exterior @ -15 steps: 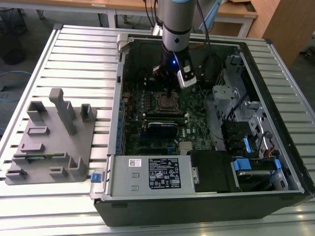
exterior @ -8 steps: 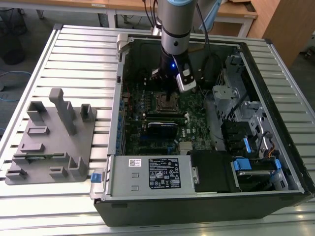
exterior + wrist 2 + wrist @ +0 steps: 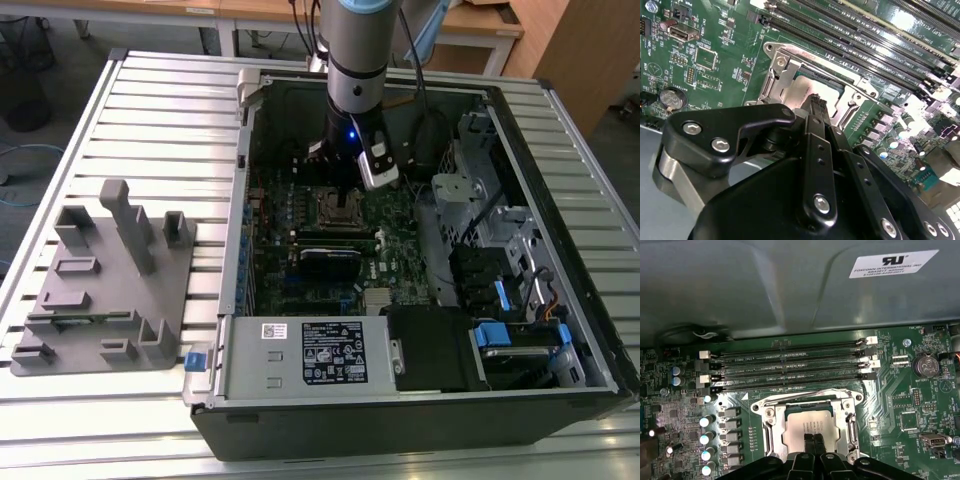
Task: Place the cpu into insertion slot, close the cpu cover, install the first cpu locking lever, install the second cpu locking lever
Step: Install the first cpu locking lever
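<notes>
1. My gripper point(image 3: 813, 440) hangs straight down from the grey and blue arm into the open black computer case point(image 3: 560, 250) that lies on the slatted metal table point(image 3: 150, 110), and in the exterior view it sits over the socket area of the green circuit board point(image 3: 395, 250).
2. My two black fingers point(image 3: 808, 442) are pressed together with no gap between the tips, and nothing is clamped between them; the first wrist view shows this most plainly, and in the second wrist view the joined tips point(image 3: 816, 102) rise in front of the socket.
3. The small flat square cpu with its dull silver-grey metal face point(image 3: 807, 422) lies flat inside the square insertion slot point(image 3: 777, 427), ringed by the board.
4. My closed fingertips are right over the near edge of the cpu's face; I cannot tell whether they touch it or hover just above.
5. The thin silver-grey metal cpu cover point(image 3: 810, 399), a frame with a large square window, lies around the chip, with the chip's face showing through the window. In the second wrist view the same frame point(image 3: 785, 75) shows beside the chip point(image 3: 800, 92); whether it is fully seated I cannot tell.
6. Four long black memory slots point(image 3: 790, 367) run side by side just beyond the socket.
7. A grey fixture plate with upright blocks point(image 3: 105, 280) rests on the table, well apart from the case, toward the exterior view's left.
</notes>
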`<act>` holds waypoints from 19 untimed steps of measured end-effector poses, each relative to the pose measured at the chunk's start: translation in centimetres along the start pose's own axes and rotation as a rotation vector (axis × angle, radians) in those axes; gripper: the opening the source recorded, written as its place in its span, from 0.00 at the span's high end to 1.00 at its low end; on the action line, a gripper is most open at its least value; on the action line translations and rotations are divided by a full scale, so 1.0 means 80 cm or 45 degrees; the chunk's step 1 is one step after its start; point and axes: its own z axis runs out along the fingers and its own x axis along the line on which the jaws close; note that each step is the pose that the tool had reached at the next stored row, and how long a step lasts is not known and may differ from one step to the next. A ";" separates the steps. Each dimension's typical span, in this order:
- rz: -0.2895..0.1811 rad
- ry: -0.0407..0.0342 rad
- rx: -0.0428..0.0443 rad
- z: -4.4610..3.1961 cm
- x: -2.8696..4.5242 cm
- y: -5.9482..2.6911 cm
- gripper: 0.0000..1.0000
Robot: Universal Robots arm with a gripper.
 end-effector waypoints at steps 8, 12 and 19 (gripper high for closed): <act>-0.005 0.0003 0.001 -0.0025 -0.0001 0.000 0.90; -0.046 0.0045 0.023 -0.0026 -0.0002 0.000 0.90; -0.075 0.0079 0.033 -0.0024 -0.0009 0.000 0.90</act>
